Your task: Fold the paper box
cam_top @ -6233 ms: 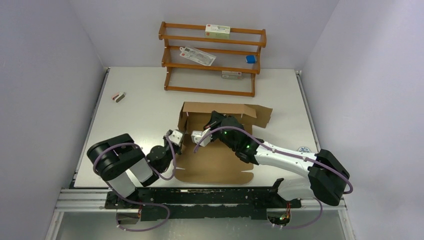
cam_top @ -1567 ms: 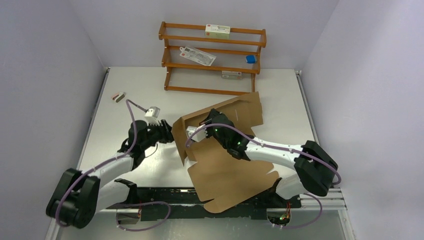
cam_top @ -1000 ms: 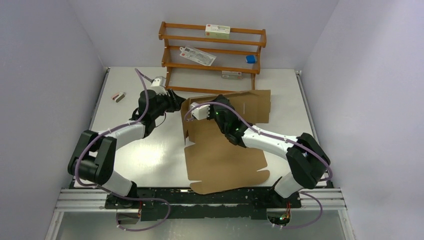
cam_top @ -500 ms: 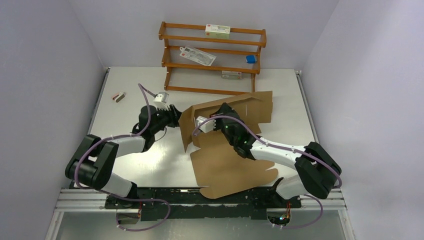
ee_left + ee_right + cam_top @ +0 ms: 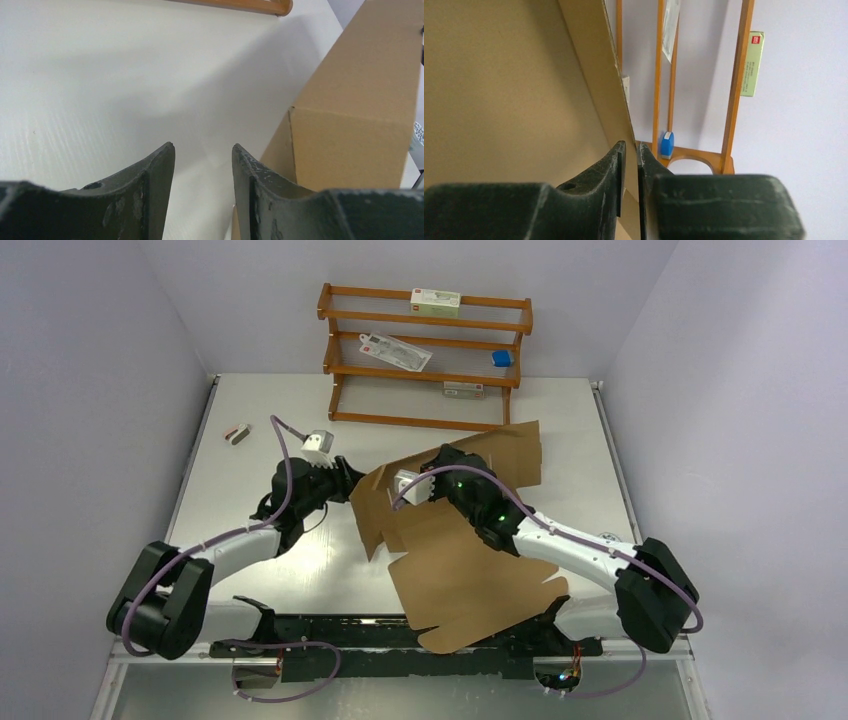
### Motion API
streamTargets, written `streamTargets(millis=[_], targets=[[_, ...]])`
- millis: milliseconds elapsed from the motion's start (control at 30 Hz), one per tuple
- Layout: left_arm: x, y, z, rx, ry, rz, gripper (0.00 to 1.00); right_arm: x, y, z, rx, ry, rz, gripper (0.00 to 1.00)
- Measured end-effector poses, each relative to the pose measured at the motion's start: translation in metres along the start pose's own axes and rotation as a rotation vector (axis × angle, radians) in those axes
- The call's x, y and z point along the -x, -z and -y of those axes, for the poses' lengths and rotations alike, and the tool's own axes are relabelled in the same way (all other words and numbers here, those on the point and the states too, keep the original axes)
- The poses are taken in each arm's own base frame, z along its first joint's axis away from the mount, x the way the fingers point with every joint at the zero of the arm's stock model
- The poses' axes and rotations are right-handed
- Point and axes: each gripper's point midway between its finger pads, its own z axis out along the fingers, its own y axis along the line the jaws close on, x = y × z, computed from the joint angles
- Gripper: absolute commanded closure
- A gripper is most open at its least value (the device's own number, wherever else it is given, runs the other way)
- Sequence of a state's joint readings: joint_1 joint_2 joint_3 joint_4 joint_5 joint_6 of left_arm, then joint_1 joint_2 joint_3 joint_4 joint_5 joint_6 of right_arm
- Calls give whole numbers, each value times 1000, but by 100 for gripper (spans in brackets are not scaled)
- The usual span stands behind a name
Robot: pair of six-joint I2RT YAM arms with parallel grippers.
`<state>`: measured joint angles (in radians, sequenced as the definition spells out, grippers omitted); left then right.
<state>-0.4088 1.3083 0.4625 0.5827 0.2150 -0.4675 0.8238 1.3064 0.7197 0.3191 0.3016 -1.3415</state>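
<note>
Folding has reached the stage of raising walls, as far as one can judge. The paper box (image 5: 470, 570), a brown corrugated sheet, lies skewed at the middle of the tabletop (image 5: 270, 430). Its flat base runs toward 6 o'clock, where a corner juts over the front rail. Its rear panel tilts up toward 1 o'clock, short of the wooden rack (image 5: 425, 355) at 12 o'clock.

The right gripper (image 5: 629, 150) is pinched nearly closed on the top edge of a raised cardboard panel, with the sheet between its fingers. The left gripper (image 5: 202, 150) sits at the box's 9 o'clock side. Its fingers are parted with only bare tabletop showing between them, and they hold nothing. A creased cardboard corner stands just beside its right finger; whether they touch cannot be told.

The next move likely calls for the left gripper to press or take that side flap inward. Meanwhile the right would open and let go of the raised panel.
</note>
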Motion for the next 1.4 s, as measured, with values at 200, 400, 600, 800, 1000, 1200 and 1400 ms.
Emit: streamTargets(millis=[200,400,600,800,1000,1200,1400], targets=[[5,10,2,16,-1,0,48,4,1,5,78,-73,56,74],[0,14,-2,42,4,-23,48,4,3,-9,202,-123,93,52],[-11,17,-13,101,23,-59,47,-10,1,8,242,-269,108,34],[-13,17,-15,109,32,-67,46,0,-8,24,278,-331,181,32],[-13,21,-38,258,43,-89,35,2,-33,18,367,-494,205,16],[6,26,-53,341,74,-75,32,4,-22,-25,403,-781,184,10],[17,22,-45,323,121,-86,31,-9,-12,-29,304,-1048,93,6]])
